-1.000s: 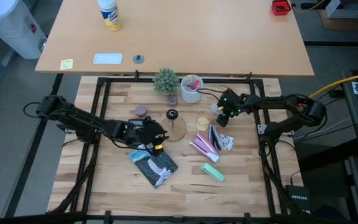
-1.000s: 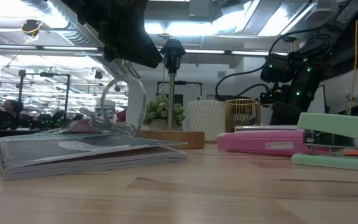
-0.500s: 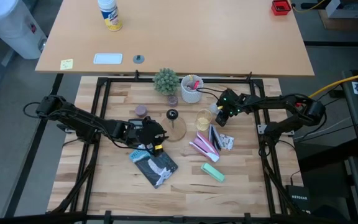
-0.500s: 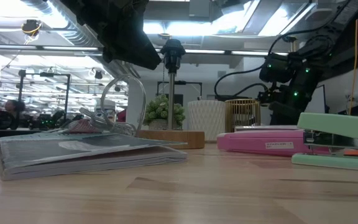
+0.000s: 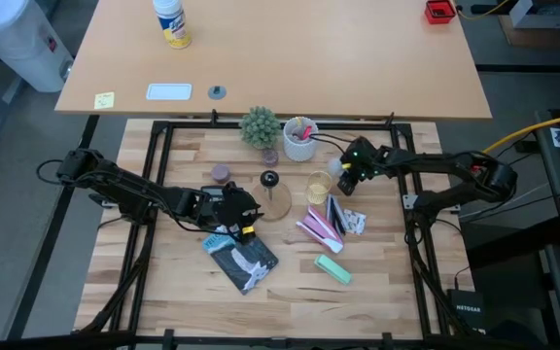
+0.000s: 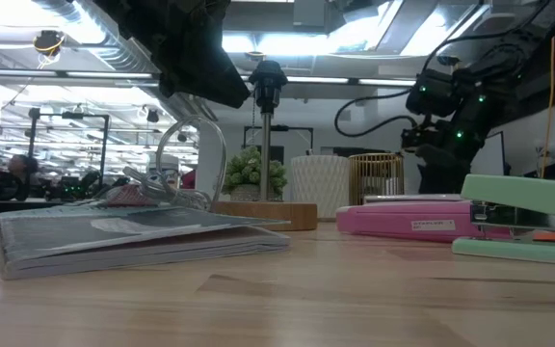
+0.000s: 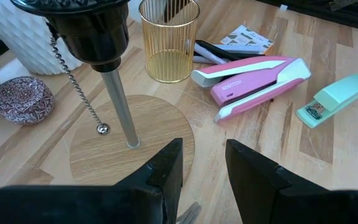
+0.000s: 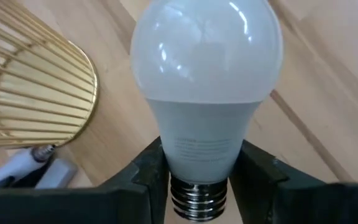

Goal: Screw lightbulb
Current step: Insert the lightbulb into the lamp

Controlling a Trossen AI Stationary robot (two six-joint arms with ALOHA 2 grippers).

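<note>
Your right gripper [image 8: 194,171] pinches the lightbulb [image 8: 205,93] by its neck, right of centre in the high view, beside the gold wire cup [image 5: 318,185]. Your left gripper [image 7: 202,165] waits left of centre with fingers spread, facing the wooden lamp stand [image 7: 132,146] on the tabletop [image 5: 290,297].

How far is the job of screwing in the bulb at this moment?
Done: the right gripper is shut on the white pear-shaped lightbulb, beside the gold wire cup. In hand: the left gripper waits open near the lamp's black socket. Left: carrying the bulb there and screwing it in.
</note>
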